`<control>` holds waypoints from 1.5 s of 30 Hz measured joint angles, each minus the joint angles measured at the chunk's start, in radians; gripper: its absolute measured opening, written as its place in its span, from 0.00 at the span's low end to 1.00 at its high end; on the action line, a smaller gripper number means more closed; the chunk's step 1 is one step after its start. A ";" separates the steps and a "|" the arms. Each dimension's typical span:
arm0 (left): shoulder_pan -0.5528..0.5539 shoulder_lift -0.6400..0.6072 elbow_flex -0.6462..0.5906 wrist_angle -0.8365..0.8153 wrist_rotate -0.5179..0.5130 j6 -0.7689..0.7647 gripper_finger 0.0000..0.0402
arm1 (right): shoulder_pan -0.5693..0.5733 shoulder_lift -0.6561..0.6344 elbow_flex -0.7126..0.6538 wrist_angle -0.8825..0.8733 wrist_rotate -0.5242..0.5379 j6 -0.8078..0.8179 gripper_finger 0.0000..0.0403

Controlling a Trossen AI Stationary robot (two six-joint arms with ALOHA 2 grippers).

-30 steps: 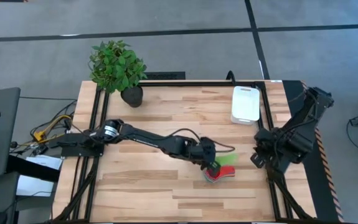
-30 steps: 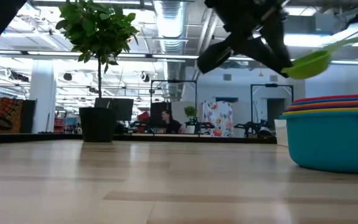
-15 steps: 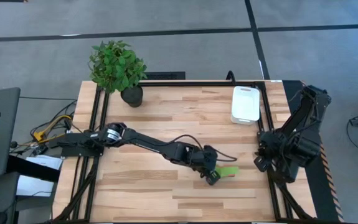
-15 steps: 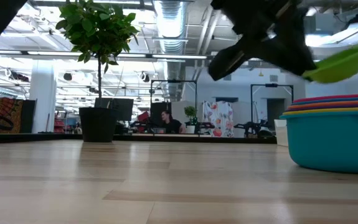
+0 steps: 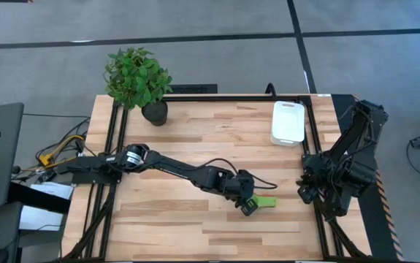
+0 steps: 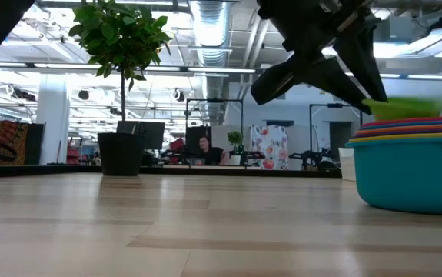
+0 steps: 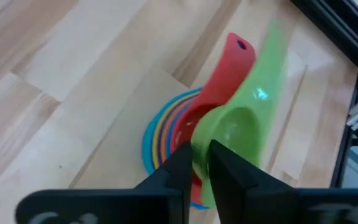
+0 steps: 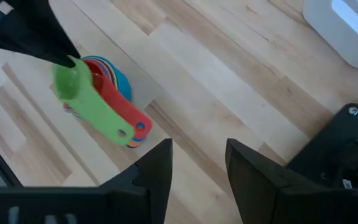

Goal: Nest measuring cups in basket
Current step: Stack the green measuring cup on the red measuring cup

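The nested measuring cups [image 7: 166, 134] stand on the wood near the table's right near part, teal cup [image 6: 413, 173] at the bottom. Their handles fan toward the right edge, the green handle uppermost. My left gripper [image 7: 202, 149] is right above the stack [image 5: 257, 206], starting to open on the green cup [image 7: 235, 134]. That cup is at the stack's top [image 6: 401, 108]. The white basket [image 5: 288, 122] lies apart at the far right. My right gripper [image 8: 197, 168] waits, open, at the right edge [image 5: 308, 191]. My left gripper is letting go of the green cup at its rim [image 7: 205, 138], on the side opposite the handle [image 7: 269, 62], coming from above and slanting down. One finger [image 7: 228, 168] is over the bowl and the other [image 7: 179, 163] is outside it. The cup is off-centre over the red cup [image 8: 98, 71].
A potted plant [image 5: 138, 77] stands at the far left corner. The black frame rail [image 5: 313, 146] runs along the right edge between the stack and my right arm. Bare wood [image 5: 180, 131] lies between stack, plant and basket.
My left gripper has moved toward the near edge and down over the stack, and is starting to open on the green cup. The cup, held well above the stack a second ago, has come down onto the stack's top. The stack has stayed in place.
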 joint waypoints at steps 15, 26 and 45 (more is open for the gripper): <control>0.002 0.000 0.005 -0.008 0.029 -0.043 0.20 | -0.047 0.000 0.000 0.055 -0.002 -0.094 0.48; 0.030 -0.004 0.068 -0.123 0.019 -0.017 0.18 | -0.046 0.073 0.001 0.603 -0.106 -0.746 0.36; 0.150 0.047 0.105 0.016 0.002 0.113 0.18 | -0.195 0.253 -0.099 0.666 -0.230 -0.967 0.02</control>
